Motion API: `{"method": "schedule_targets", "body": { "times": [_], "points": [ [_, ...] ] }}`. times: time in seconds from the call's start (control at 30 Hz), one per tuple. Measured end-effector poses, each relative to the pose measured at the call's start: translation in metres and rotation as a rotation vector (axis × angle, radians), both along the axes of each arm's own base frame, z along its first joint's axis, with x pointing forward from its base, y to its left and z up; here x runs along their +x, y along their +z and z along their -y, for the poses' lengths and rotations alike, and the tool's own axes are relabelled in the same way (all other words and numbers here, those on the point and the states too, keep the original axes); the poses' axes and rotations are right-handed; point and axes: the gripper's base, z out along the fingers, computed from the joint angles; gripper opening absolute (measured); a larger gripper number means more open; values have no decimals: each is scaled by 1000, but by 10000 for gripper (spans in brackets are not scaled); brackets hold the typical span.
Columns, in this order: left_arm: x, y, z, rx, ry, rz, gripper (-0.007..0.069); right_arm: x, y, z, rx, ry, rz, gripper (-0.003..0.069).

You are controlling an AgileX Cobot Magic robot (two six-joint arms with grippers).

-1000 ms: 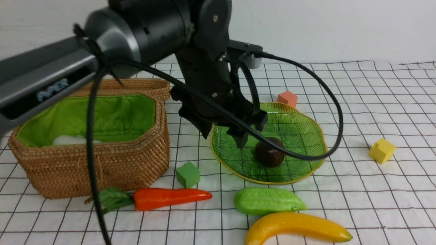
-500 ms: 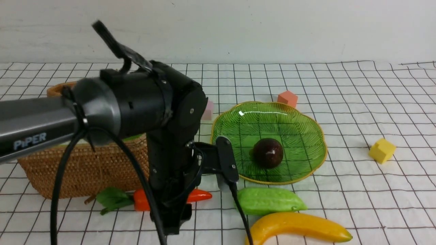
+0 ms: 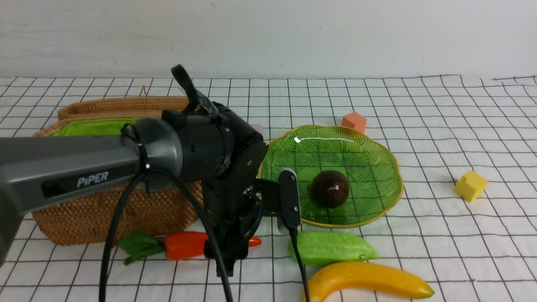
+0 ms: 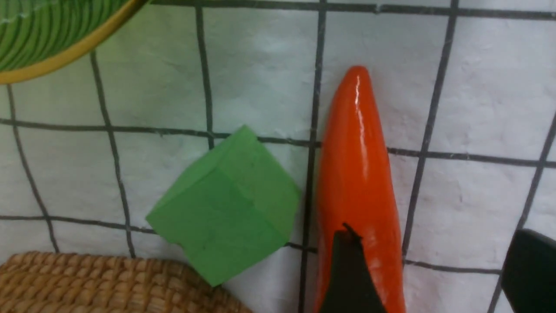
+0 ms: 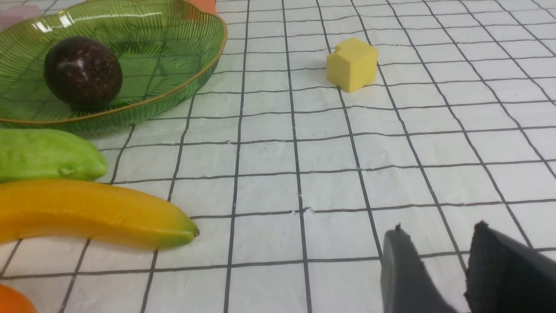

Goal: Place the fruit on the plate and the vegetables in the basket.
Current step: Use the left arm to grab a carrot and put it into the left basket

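Observation:
My left gripper (image 3: 226, 262) is open, low over the orange carrot (image 3: 184, 245) in front of the wicker basket (image 3: 105, 209). In the left wrist view one finger (image 4: 347, 269) lies over the carrot (image 4: 356, 165), the other (image 4: 530, 265) stands apart over bare cloth. The dark ball (image 3: 330, 188) sits on the green plate (image 3: 377, 155). The cucumber (image 3: 331, 247) and the banana (image 3: 369, 281) lie in front of the plate. My right gripper (image 5: 438, 228) is empty, jaws a little apart, low over the cloth. The radish and the mango are hidden.
A green foam cube (image 4: 226, 204) sits between the carrot and the basket. A yellow cube (image 3: 470, 185) lies right of the plate, an orange cube (image 3: 354, 121) and a pink cube (image 3: 256, 128) behind it. The basket lid (image 3: 126, 107) lies behind the basket.
My left arm has swung from above the plate, back and down to the carrot at the front. The dark ball stays on the plate. Nothing else has moved.

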Motion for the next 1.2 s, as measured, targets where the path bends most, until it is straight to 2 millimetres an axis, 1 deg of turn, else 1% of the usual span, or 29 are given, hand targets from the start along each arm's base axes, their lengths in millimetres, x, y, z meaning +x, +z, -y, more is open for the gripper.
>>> {"method": "schedule_targets", "body": {
  "times": [0.13,0.6,0.7,0.87,0.97,1.07,1.13,1.17,1.2],
  "points": [
    [1,-9,1,17,-1,-16,449,0,0,0,0,0,0,244],
    [6,-16,-2,56,40,13,449,0,0,0,0,0,0,244],
    [6,-13,-2,53,41,18,449,0,0,0,0,0,0,244],
    [4,1,-4,31,43,45,449,0,0,0,0,0,0,244],
    [3,3,-4,29,44,47,449,0,0,0,0,0,0,244],
    [3,0,-5,18,71,12,449,0,0,0,0,0,0,244],
    [3,-10,-6,-18,127,-57,449,0,0,0,0,0,0,244],
    [4,-10,-7,-17,129,-58,449,0,0,0,0,0,0,244],
    [4,-17,-9,-33,160,-112,449,0,0,0,0,0,0,244]
  ]
}}
